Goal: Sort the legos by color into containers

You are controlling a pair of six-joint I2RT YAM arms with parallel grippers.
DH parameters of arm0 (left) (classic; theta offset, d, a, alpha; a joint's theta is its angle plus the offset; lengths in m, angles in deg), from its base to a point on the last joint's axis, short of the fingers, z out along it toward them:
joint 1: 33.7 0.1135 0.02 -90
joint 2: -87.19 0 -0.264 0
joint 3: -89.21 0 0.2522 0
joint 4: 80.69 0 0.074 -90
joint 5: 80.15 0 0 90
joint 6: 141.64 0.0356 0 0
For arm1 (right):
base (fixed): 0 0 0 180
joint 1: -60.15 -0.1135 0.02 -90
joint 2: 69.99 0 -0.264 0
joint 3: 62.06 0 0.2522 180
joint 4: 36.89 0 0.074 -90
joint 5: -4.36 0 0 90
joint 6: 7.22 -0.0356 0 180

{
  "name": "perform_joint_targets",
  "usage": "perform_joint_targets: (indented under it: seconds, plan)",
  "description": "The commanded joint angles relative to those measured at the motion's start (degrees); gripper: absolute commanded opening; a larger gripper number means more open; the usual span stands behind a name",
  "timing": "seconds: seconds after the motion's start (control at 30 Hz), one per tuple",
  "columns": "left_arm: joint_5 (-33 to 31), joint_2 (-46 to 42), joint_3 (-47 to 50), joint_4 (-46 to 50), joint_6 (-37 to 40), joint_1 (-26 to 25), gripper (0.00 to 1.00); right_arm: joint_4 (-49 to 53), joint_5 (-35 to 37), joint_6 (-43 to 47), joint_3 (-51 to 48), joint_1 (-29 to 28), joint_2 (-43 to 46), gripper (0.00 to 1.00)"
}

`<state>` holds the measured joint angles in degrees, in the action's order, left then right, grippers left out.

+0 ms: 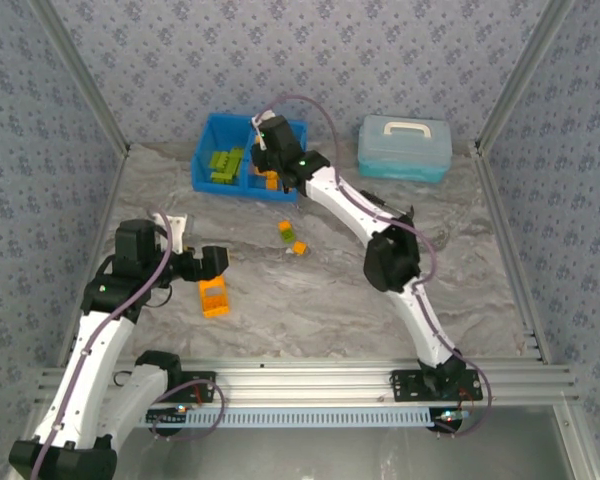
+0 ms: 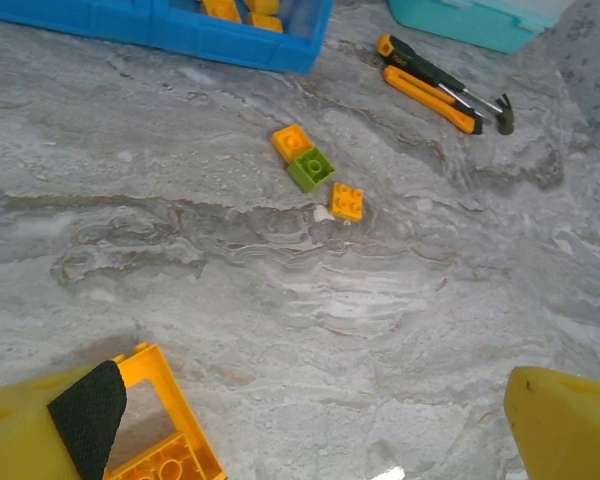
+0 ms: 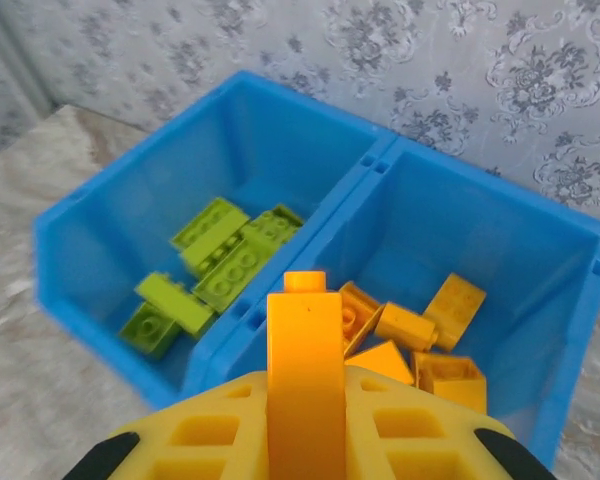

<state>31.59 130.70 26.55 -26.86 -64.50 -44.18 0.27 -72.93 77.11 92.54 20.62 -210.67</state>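
My right gripper is shut on a tall orange lego above the near rim of the blue bin, over the divider. The left container holds several lime green legos; the right one holds several orange legos. From above, the right gripper hangs over the bin. My left gripper is open above bare table, with a large orange block beside its left finger. Loose on the table lie an orange lego, a green one and another orange one.
Orange-and-black hand tools lie to the right of the bin. A pale blue lidded case with a white handle stands at the back right. Metal frame posts and patterned walls enclose the marbled table.
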Motion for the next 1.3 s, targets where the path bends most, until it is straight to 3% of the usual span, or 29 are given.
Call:
perform_joint_targets:
  seconds: [0.0,0.17,0.43,0.57,0.67,0.73,0.83,0.9,1.03,1.27]
  plan:
    - [-2.6,-0.8,-1.3,1.4,0.6,0.5,0.99,9.4,4.9,-1.5,11.1,0.3,-8.5,0.22]
    - [-3.2,-0.7,-1.2,1.4,0.6,0.5,0.99,7.1,3.1,-3.8,10.4,1.3,-10.5,0.26]
    - [-5.0,0.5,-1.2,2.0,-1.0,0.5,0.99,9.0,1.9,-1.1,10.5,0.7,-5.4,0.47]
    - [-14.3,3.0,-1.7,4.6,-10.9,-1.1,0.99,13.6,1.8,-1.1,8.4,0.7,1.9,0.46]
    - [-25.8,5.3,-3.4,12.2,-21.8,-4.3,0.99,13.5,1.4,-1.8,-2.1,0.6,11.8,0.47]
    - [-28.7,6.6,-3.8,15.9,-27.9,-7.0,0.98,11.3,0.6,-2.2,-12.0,0.6,20.4,0.52]
    - [-29.6,7.2,-1.5,16.9,-35.9,-11.9,0.98,4.7,-2.7,-2.6,-29.4,0.8,33.0,0.79]
    - [-31.8,7.7,0.7,16.1,-39.4,-15.3,0.98,2.2,-3.6,-3.7,-38.2,0.8,39.5,0.89]
    - [-34.1,11.5,4.8,12.8,-41.4,-17.5,0.99,0.0,-6.0,-7.4,-52.5,0.6,50.3,0.95]
    - [-28.9,18.6,9.8,0.0,-37.3,-17.6,0.99,-1.2,-7.2,-11.2,-65.8,-0.5,58.7,0.97]
